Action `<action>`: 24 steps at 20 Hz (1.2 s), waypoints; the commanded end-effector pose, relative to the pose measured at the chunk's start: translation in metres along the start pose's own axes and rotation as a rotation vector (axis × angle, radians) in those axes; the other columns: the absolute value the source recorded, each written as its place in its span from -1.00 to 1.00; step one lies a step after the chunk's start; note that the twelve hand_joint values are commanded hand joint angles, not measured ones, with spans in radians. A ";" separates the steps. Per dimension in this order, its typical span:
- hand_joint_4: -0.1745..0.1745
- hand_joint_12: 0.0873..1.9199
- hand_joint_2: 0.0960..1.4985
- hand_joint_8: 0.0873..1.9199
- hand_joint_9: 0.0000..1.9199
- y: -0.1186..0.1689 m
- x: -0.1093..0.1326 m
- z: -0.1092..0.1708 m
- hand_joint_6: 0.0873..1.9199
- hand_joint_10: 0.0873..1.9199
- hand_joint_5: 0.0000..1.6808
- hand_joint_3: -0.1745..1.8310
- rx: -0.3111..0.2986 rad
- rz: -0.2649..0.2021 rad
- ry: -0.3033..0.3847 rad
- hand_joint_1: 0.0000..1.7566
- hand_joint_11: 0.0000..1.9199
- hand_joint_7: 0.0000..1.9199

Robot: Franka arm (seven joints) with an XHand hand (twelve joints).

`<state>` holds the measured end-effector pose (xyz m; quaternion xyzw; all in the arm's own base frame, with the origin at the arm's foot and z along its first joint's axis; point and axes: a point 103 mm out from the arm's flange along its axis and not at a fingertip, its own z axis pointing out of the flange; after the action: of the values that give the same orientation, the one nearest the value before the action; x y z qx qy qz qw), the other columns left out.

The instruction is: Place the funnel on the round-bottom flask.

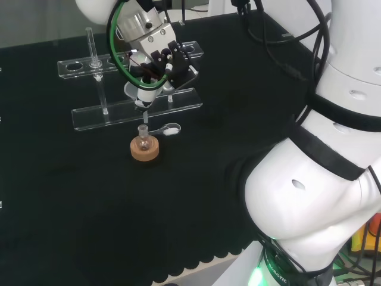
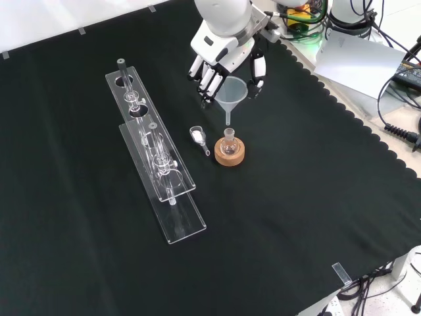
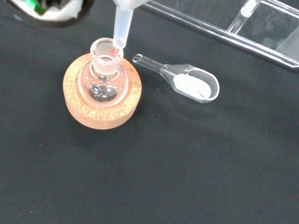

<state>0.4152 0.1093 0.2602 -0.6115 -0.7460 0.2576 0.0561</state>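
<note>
We note the hand (image 2: pixel 220 62) entering from the top of the front view, its fingers (image 2: pixel 209 80) and thumb curled round the rim of a clear funnel (image 2: pixel 231 92), holding it upright with the cone above and the stem pointing down. In the head view the hand (image 1: pixel 156 62) sits in front of the clear rack, and the funnel (image 1: pixel 141 95) hangs below it.

The stem tip is just over the mouth of the round-bottom flask (image 2: pixel 229 143). In the wrist view we see the stem (image 3: pixel 122 24) ending at the edge of the flask neck (image 3: pixel 103 52); whether it touches the rim we cannot tell. The funnel cone is still well above the neck, not seated.

The flask (image 1: pixel 143 142) stands upright on a cork ring (image 2: pixel 229 155), a small clear vessel with a short neck. The wrist view shows the cork ring (image 3: pixel 77 109) around its base and some glinting inside the bulb (image 3: pixel 102 91); we cannot tell what that is.

Just beside the cork ring lies a small clear scoop (image 3: pixel 187 83) holding white powder, handle end towards the flask, apart from the cork. In the front view the scoop (image 2: pixel 198 137) lies to the left of the flask.

Beyond it, further left in the front view, one long clear rack with an upper and a lower plate stands on the black cloth (image 2: pixel 296 230), with clear tubes standing in it.
</note>
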 end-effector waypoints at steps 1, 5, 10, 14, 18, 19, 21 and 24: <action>-0.07 0.38 -0.16 -0.27 0.00 0.000 0.000 0.001 -0.39 -0.35 -0.35 -0.11 0.001 -0.001 -0.016 0.00 -0.54 -0.46; -0.07 0.38 -0.16 -0.27 0.00 0.002 0.004 0.002 -0.38 -0.35 -0.35 -0.10 0.001 -0.008 -0.004 0.00 -0.54 -0.46; -0.08 0.38 -0.16 -0.27 0.00 0.005 0.007 0.006 -0.38 -0.35 -0.35 -0.10 0.004 -0.012 -0.002 0.00 -0.53 -0.46; -0.08 0.37 -0.16 -0.27 0.00 0.009 0.022 0.004 -0.38 -0.35 -0.35 -0.10 0.010 -0.014 -0.019 0.00 -0.53 -0.46; -0.08 0.37 -0.16 -0.27 0.00 0.011 0.029 0.004 -0.38 -0.35 -0.35 -0.10 0.014 -0.022 -0.022 0.00 -0.53 -0.46; -0.08 0.37 -0.16 -0.27 0.00 0.009 0.019 0.008 -0.38 -0.35 -0.35 -0.10 0.007 -0.029 0.000 0.00 -0.53 -0.46; -0.08 0.37 -0.16 -0.27 0.00 0.009 0.015 0.009 -0.38 -0.35 -0.35 -0.10 0.007 -0.030 0.005 0.00 -0.53 -0.46; -0.08 0.37 -0.16 -0.27 0.00 0.009 0.012 0.010 -0.38 -0.35 -0.35 -0.10 0.021 0.006 -0.002 0.00 -0.53 -0.46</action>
<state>0.4168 0.1281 0.2454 -0.6000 -0.7527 0.2646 0.0587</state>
